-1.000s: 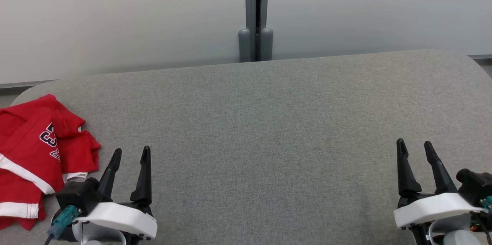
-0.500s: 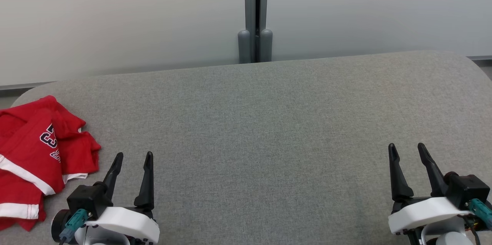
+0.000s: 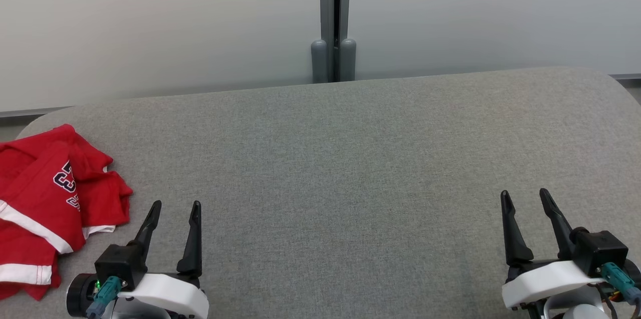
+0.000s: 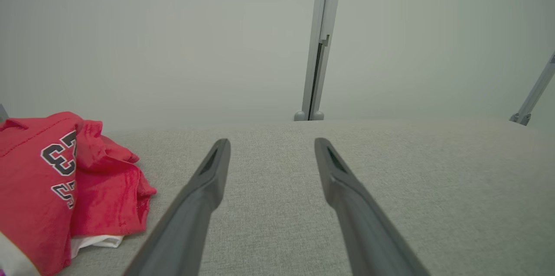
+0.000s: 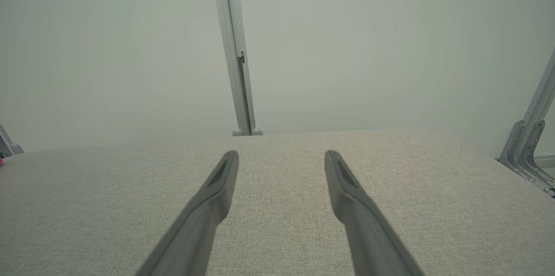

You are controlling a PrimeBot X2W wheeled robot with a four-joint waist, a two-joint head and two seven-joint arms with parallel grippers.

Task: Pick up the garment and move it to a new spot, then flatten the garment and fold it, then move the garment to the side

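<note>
The garment (image 3: 45, 194) is a red jersey with white trim and dark numbers, lying crumpled at the far left of the grey fabric table (image 3: 350, 158). In the left wrist view the garment (image 4: 52, 180) sits left of the fingers, apart from them. My left gripper (image 3: 176, 206) hovers open just right of the garment, with nothing between its fingers. At the lower right my right gripper (image 3: 524, 195) is open and empty over bare fabric. The left gripper (image 4: 271, 142) and the right gripper (image 5: 281, 154) both show spread jaws in their wrist views.
A pale frosted wall with a grey vertical post (image 3: 334, 18) stands behind the table's far edge. The table's rounded corners fall away at the left and right. A metal bracket (image 5: 527, 146) shows beyond the right edge.
Both grippers have drawn back toward the near edge and turned slightly; the right one also shifted left. The garment lies as before.
</note>
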